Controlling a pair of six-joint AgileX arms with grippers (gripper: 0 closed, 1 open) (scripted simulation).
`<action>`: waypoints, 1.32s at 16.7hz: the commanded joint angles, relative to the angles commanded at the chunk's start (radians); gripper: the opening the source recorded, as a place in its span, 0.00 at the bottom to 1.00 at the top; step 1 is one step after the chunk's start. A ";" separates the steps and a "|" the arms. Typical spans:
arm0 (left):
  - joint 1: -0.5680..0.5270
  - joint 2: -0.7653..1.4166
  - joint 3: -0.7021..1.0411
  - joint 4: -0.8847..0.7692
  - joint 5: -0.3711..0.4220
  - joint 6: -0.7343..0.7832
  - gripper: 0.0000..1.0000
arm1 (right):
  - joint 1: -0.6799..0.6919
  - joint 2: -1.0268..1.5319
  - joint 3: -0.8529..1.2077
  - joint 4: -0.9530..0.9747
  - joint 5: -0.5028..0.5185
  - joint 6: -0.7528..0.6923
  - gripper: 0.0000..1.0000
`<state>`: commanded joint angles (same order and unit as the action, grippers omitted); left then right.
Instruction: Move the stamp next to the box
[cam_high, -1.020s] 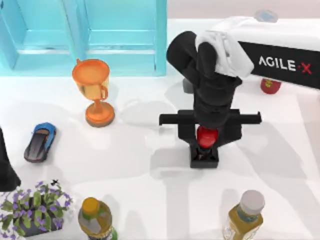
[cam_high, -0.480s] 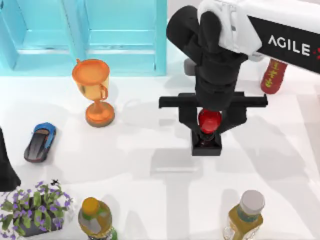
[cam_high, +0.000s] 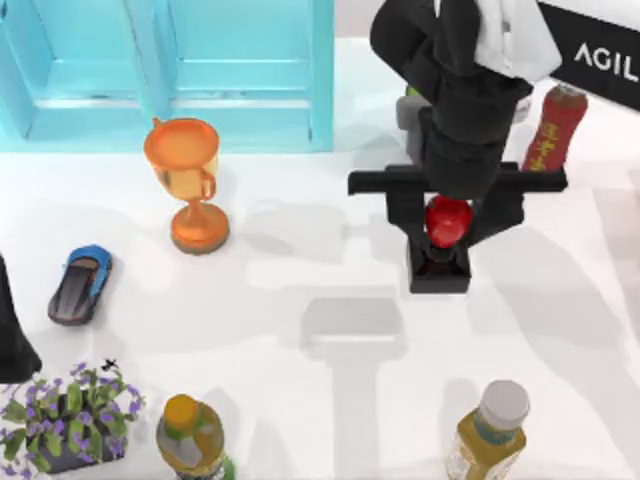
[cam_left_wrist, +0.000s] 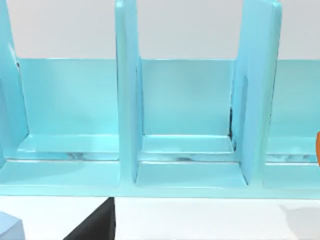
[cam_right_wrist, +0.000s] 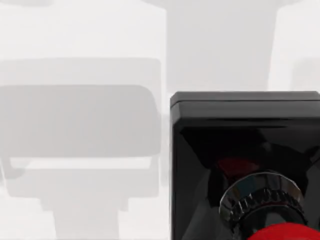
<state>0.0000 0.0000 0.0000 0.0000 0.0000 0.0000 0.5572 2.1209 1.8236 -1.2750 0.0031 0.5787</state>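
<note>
Near edge of worktop (cam_high: 300, 400): two bottles, plant, untouched. Mid: right end effector (cam_high: 447, 222) clamped on stamp (cam_high: 441, 262) by its red knob, carrying it clear of the worktop, shadow well below-left. Step in hand: transport. Next, I judge: keep carrying it right and farther back, away from the box (cam_high: 170, 70) at far left. Vs 0.5 s ago, stamp has shifted right and farther back. Left arm parked at left edge.

Top view. The right gripper (cam_high: 447, 222) clasps the red knob of the stamp (cam_high: 440, 268), right of centre, near a dark red bottle (cam_high: 549, 128). The blue box (cam_high: 170, 70) stands at upper left, an orange trophy (cam_high: 187, 180) before it.
</note>
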 joint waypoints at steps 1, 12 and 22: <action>0.000 0.000 0.000 0.000 0.000 0.000 1.00 | -0.041 -0.013 0.009 -0.021 0.001 -0.042 0.00; 0.000 0.000 0.000 0.000 0.000 0.000 1.00 | -0.480 -0.158 0.087 -0.249 -0.003 -0.485 0.00; 0.000 0.000 0.000 0.000 0.000 0.000 1.00 | -0.475 -0.169 -0.117 -0.067 -0.001 -0.483 0.00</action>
<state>0.0000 0.0000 0.0000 0.0000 0.0000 0.0000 0.0822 1.9523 1.7067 -1.3421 0.0017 0.0952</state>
